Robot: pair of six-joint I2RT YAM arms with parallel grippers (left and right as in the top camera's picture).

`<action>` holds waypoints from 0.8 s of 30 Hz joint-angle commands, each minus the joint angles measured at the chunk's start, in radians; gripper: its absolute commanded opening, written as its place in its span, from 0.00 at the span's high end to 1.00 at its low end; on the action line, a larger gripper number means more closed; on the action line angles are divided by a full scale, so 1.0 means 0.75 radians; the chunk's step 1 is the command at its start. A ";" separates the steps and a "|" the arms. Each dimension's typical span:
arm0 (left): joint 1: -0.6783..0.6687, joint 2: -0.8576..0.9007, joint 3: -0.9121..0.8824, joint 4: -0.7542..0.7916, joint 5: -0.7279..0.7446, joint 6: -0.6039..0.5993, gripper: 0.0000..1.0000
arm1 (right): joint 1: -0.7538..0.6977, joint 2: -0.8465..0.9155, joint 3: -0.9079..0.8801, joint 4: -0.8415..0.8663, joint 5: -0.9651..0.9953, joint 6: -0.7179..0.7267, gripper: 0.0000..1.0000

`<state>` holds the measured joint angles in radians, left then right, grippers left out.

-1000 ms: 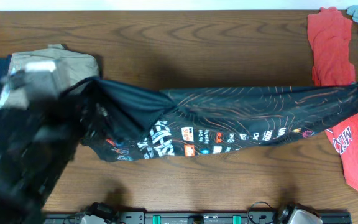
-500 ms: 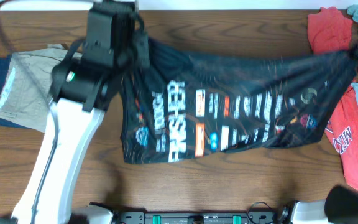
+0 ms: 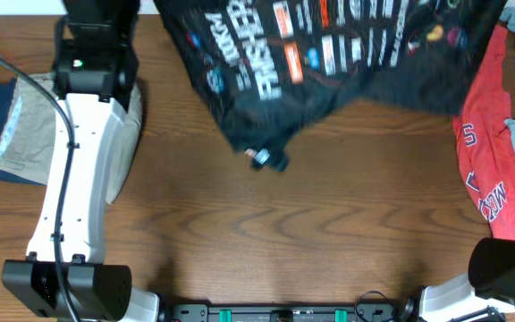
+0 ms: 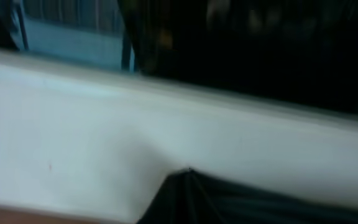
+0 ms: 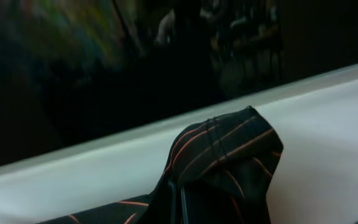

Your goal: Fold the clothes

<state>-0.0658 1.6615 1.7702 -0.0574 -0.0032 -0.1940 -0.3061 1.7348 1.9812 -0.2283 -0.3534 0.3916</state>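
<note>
The table (image 3: 329, 233) fills the overhead frame. The jersey (image 3: 329, 63) is spread along the top edge, lettering showing, one corner trailing toward centre. In the right wrist view, orange-lined fabric bunches at the right tool (image 5: 180, 202); I judge it clenched on the jersey. The left tool (image 4: 188, 193) is blurred, and I cannot tell its grip. Step in hand, as I judge: spreading. Next I need to lay it flat and smooth.

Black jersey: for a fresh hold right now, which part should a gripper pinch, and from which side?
Probably the bunched tip that droops lowest from the black jersey, coming from the near side of the table. It is a narrow free fold over bare wood; the rest spreads wide along the far edge.
</note>
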 commanded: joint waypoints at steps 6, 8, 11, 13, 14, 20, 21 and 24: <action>0.032 -0.035 0.097 -0.043 0.137 -0.078 0.94 | -0.019 -0.030 0.019 -0.199 0.162 -0.068 0.99; 0.032 -0.040 0.097 -0.170 0.201 -0.078 0.94 | -0.019 -0.030 0.019 -0.309 0.161 -0.117 0.99; 0.027 -0.037 0.095 -0.447 0.341 -0.078 0.94 | -0.018 -0.029 0.019 -0.567 0.161 -0.182 0.99; 0.012 -0.029 0.089 -0.629 0.391 -0.078 0.94 | -0.016 -0.029 0.019 -0.750 0.162 -0.195 0.99; 0.004 -0.026 0.085 -0.710 0.399 -0.078 0.94 | -0.014 -0.029 0.019 -0.851 0.162 -0.197 0.99; -0.105 0.011 0.016 -1.009 0.400 -0.073 0.94 | -0.014 -0.028 0.017 -1.344 0.263 -0.205 0.99; -0.128 0.021 0.004 -1.017 0.401 -0.073 0.94 | -0.014 -0.028 0.017 -1.401 0.304 -0.205 0.99; -0.203 0.075 -0.017 -1.019 0.401 -0.073 0.75 | -0.011 -0.028 0.017 -1.535 0.403 -0.205 0.99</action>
<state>-0.1787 1.6714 1.7805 -0.8162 0.2787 -0.2386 -0.3138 1.7279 1.9831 -1.3411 -0.1490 0.2535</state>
